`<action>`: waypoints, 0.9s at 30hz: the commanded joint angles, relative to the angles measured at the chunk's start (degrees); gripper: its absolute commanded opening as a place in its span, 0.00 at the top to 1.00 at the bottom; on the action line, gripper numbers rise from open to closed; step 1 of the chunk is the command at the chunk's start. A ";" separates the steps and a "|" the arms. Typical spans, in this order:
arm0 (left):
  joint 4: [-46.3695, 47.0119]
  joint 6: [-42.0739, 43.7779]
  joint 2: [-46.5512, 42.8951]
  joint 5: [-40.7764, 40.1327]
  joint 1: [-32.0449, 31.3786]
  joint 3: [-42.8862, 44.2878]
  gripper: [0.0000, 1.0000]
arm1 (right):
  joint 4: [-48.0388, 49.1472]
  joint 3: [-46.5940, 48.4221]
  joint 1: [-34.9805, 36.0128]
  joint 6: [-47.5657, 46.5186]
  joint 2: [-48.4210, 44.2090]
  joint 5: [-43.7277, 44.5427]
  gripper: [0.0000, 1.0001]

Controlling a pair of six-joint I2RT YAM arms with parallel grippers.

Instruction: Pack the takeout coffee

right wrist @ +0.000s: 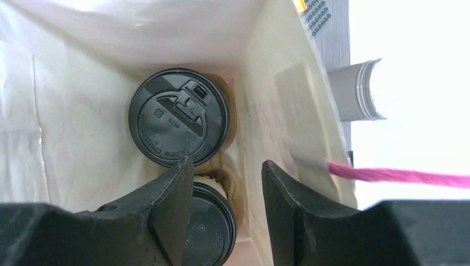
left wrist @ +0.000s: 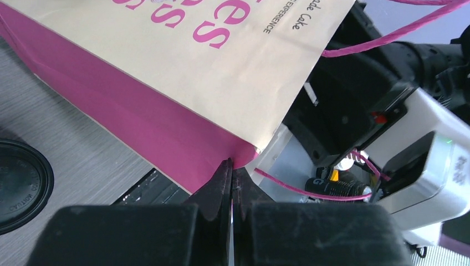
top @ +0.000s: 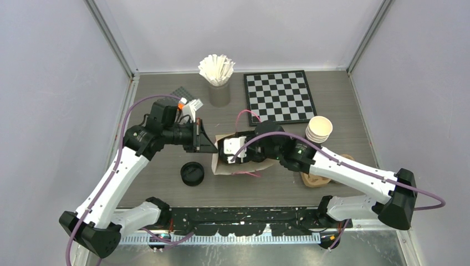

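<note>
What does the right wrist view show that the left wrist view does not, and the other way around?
Only the right wrist view: the inside of the paper bag, holding a far coffee cup and a near coffee cup, both black-lidded, with the open right end effector over them. Only the left wrist view: the bag's printed outside, the left end effector shut on its pink edge, and a loose black lid on the table. Both: the bag and a pink handle cord.

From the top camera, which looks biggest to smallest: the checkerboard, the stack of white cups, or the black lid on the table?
1. checkerboard
2. stack of white cups and black lid: about alike, too close to rank.
</note>
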 commanded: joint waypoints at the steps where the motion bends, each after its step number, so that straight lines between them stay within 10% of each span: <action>1: -1.76 -2.13 -0.17 0.15 -0.17 2.33 1.00 | 0.15 3.23 -1.59 5.29 -1.86 -2.08 0.48; 27: -5.75 -11.06 4.16 -6.78 -0.17 8.43 1.00 | 4.26 7.21 -13.99 23.46 -4.00 -10.51 0.53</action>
